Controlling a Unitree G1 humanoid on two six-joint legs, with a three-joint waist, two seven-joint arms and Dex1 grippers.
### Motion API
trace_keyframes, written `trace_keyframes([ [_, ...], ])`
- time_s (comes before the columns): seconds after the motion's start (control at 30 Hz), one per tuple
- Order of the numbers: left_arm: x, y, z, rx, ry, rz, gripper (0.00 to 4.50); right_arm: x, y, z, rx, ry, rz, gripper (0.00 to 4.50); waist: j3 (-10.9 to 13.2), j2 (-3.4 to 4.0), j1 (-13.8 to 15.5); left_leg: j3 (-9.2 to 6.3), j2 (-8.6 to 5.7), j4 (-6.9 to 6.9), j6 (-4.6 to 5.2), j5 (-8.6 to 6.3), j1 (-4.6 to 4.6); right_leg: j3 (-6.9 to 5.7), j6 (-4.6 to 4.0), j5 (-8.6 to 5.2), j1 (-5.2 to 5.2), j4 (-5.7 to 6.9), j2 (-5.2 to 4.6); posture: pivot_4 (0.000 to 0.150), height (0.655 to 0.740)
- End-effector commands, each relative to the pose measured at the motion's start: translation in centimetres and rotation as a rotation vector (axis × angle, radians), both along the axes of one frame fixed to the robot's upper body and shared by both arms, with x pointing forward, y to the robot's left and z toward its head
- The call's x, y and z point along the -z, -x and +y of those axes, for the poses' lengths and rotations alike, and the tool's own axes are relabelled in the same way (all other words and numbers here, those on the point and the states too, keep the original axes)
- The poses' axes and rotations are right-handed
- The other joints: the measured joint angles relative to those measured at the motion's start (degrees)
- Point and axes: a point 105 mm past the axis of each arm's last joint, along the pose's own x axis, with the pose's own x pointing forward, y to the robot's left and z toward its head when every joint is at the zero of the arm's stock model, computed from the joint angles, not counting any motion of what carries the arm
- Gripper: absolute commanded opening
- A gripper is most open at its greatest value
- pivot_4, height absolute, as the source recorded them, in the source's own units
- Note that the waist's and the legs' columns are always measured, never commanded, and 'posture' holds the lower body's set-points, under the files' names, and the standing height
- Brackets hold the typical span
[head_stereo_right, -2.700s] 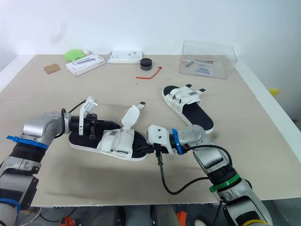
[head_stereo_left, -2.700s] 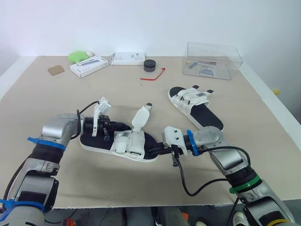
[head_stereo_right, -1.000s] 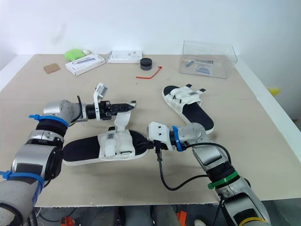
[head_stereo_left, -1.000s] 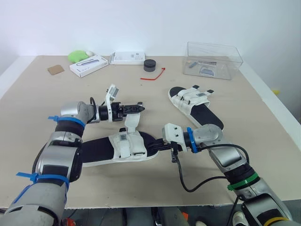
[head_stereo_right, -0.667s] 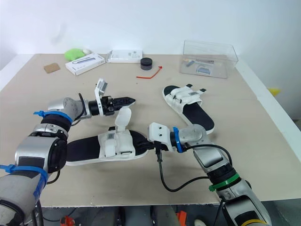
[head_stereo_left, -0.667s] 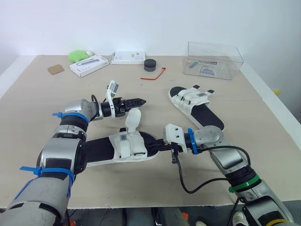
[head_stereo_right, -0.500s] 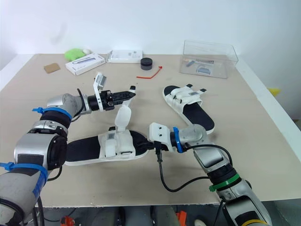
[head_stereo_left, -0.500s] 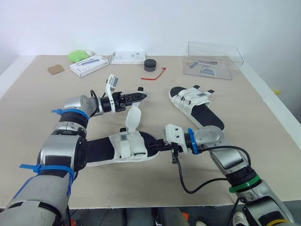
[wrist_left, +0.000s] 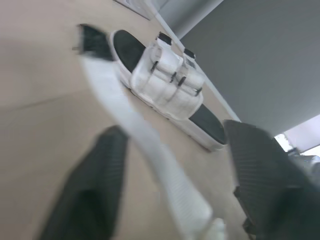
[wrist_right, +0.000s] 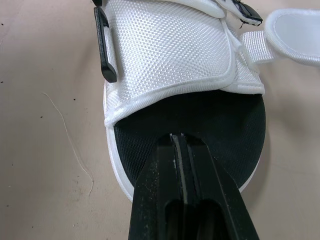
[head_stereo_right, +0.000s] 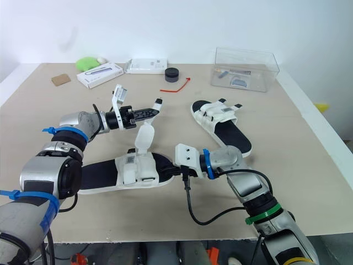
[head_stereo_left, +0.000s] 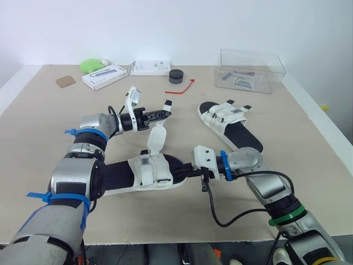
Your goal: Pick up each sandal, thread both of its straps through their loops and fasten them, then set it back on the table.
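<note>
The near sandal [head_stereo_left: 146, 174], black sole and white upper, lies flat on the table in front of me. My right gripper [head_stereo_left: 189, 173] is shut on its toe edge, with the fingers [wrist_right: 180, 145] closed over the sole rim. One white strap [head_stereo_left: 156, 138] rises from the upper, and its black tip [head_stereo_left: 167, 103] points away from me. My left gripper [head_stereo_left: 161, 114] hovers at that strap's end. Its fingers [wrist_left: 90, 195] stand apart, and the strap [wrist_left: 135, 125] runs between them. The second sandal [head_stereo_left: 229, 124] lies farther right with its straps closed.
A clear plastic box [head_stereo_left: 251, 70] stands at the back right. A black round cap [head_stereo_left: 175, 76], a red tie [head_stereo_left: 181, 89], two white boxes [head_stereo_left: 105, 77], a green object [head_stereo_left: 91, 66] and a brown card [head_stereo_left: 65, 81] line the back. A black cable [head_stereo_left: 220, 215] hangs from my right wrist.
My left gripper left the sandal's heel and rose along the loose strap, which now stretches up and away from me. The sandal's heel swung toward me. My right gripper has kept its hold.
</note>
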Motion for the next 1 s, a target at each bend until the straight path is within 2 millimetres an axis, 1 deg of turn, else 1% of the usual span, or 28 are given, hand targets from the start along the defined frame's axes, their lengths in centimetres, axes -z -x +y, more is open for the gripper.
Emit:
trace_keyframes([
  [0.03, -2.2, -0.5, -0.1, -0.009, 0.009, -0.083, 1.12, -0.5, 0.0, 0.0, -0.003, -0.001, -0.026, 0.00, 0.00, 0.00, 0.00, 0.00, 0.00, 0.00, 0.00, 0.00, 0.00, 0.00, 0.00, 0.00, 0.00, 0.00, 0.00, 0.150, 0.7400],
  [0.07, -2.3, -0.5, -0.2, -0.007, 0.001, -0.094, 0.56, -0.5, 0.0, 0.0, -0.004, 0.000, -0.026, 0.00, 0.00, 0.00, 0.00, 0.00, 0.00, 0.00, 0.00, 0.00, 0.00, 0.00, 0.00, 0.00, 0.00, 0.00, 0.00, 0.150, 0.7400],
  [0.1, -2.3, -0.5, -0.2, -0.006, -0.005, -0.102, 0.10, -0.5, 0.0, 0.0, -0.004, 0.001, -0.026, 0.00, 0.00, 0.00, 0.00, 0.00, 0.00, 0.00, 0.00, 0.00, 0.00, -0.01, 0.00, 0.00, 0.00, 0.00, 0.00, 0.150, 0.7400],
  [0.13, -2.4, -0.5, -0.2, -0.005, -0.007, -0.106, 0.10, -0.5, 0.0, 0.0, -0.004, 0.001, -0.026, 0.00, 0.00, 0.00, 0.00, 0.00, 0.00, 0.00, 0.00, 0.00, 0.00, -0.01, 0.00, 0.00, 0.00, 0.00, 0.00, 0.150, 0.7400],
  [0.23, -3.0, -0.5, -0.6, 0.013, -0.059, -0.198, 0.10, -0.5, 0.1, 0.0, -0.004, 0.000, -0.025, 0.00, 0.00, 0.00, 0.00, 0.00, 0.00, 0.00, 0.00, 0.00, 0.00, -0.01, 0.00, 0.00, 0.00, 0.00, 0.00, 0.150, 0.7400],
  [0.37, -4.7, 0.8, -1.6, 0.119, -0.155, -0.430, 0.10, -0.4, 0.3, 0.0, -0.006, 0.001, -0.022, 0.00, 0.00, 0.00, 0.02, -0.02, 0.01, 0.00, -0.01, 0.00, -0.04, -0.02, 0.00, 0.00, -0.01, 0.00, 0.00, 0.150, 0.7400],
  [0.43, -5.0, 1.6, -1.9, 0.155, -0.223, -0.554, 0.10, -0.3, 0.3, -0.1, -0.006, 0.002, -0.021, 0.00, 0.00, 0.00, 0.00, 0.00, 0.03, 0.00, -0.02, -0.01, -0.03, 0.03, 0.00, 0.00, -0.01, 0.00, -0.01, 0.150, 0.7400],
  [0.5, -6.0, 3.0, -2.3, 0.198, -0.249, -0.683, 0.10, -0.3, 0.3, -0.2, -0.004, 0.003, -0.021, 0.00, 0.00, 0.00, -0.03, 0.02, 0.11, 0.00, -0.03, -0.01, -0.01, 0.08, -0.01, 0.00, -0.01, 0.01, -0.01, 0.150, 0.7400],
  [0.57, -6.4, 5.4, -2.9, 0.284, -0.328, -0.866, 0.10, -0.3, 0.3, -0.3, -0.003, 0.006, -0.021, 0.00, 0.00, 0.00, -0.03, 0.03, 0.14, 0.00, -0.03, -0.01, 0.00, 0.18, -0.01, 0.01, -0.01, 0.02, -0.01, 0.150, 0.7400],
  [0.63, -5.6, 8.1, -3.2, 0.395, -0.396, -0.978, 0.10, -0.2, 0.3, -0.3, -0.004, 0.009, -0.021, 0.00, 0.00, 0.01, -0.01, 0.04, 0.16, -0.01, -0.06, -0.03, 0.00, 0.24, -0.01, 0.00, -0.02, 0.02, -0.01, 0.150, 0.7400],
  [0.7, -3.7, 10.1, -2.8, 0.492, -0.492, -1.054, 0.10, -0.2, 0.3, -0.3, -0.006, 0.009, -0.021, 0.00, -0.01, 0.02, 0.01, 0.07, 0.17, -0.01, -0.08, -0.04, 0.04, 0.29, 0.00, 0.00, -0.01, 0.02, -0.01, 0.150, 0.7400],
  [0.73, -3.2, 10.5, -2.5, 0.511, -0.510, -1.058, 0.10, -0.2, 0.3, -0.3, -0.007, 0.008, -0.021, 0.00, -0.01, 0.02, 0.05, 0.09, 0.17, -0.01, -0.08, -0.05, 0.07, 0.32, 0.00, 0.00, 0.00, 0.02, 0.00, 0.150, 0.7400],
  [0.8, -1.4, 10.9, -1.4, 0.540, -0.605, -1.102, 0.10, -0.1, 0.3, -0.1, -0.012, 0.005, -0.021, 0.00, -0.01, 0.02, 0.11, 0.11, 0.16, 0.01, -0.08, -0.04, 0.12, 0.31, 0.01, 0.01, 0.03, 0.03, -0.02, 0.150, 0.7400],
  [0.87, -0.4, 11.1, -0.2, 0.563, -0.690, -1.182, 0.10, -0.1, 0.3, 0.1, -0.016, 0.003, -0.022, 0.00, -0.01, 0.02, 0.12, 0.13, 0.16, 0.03, -0.08, -0.03, 0.15, 0.31, 0.06, 0.05, 0.05, 0.03, 0.00, 0.150, 0.7400],
  [1.0, -0.2, 11.9, 0.7, 0.612, -0.754, -1.337, 0.10, 0.0, 0.3, 0.0, -0.023, 0.010, -0.022, 0.00, -0.01, 0.02, 0.16, 0.13, 0.20, 0.08, -0.05, 0.01, 0.15, 0.25, 0.11, 0.07, 0.06, 0.02, 0.04, 0.150, 0.7400],
])
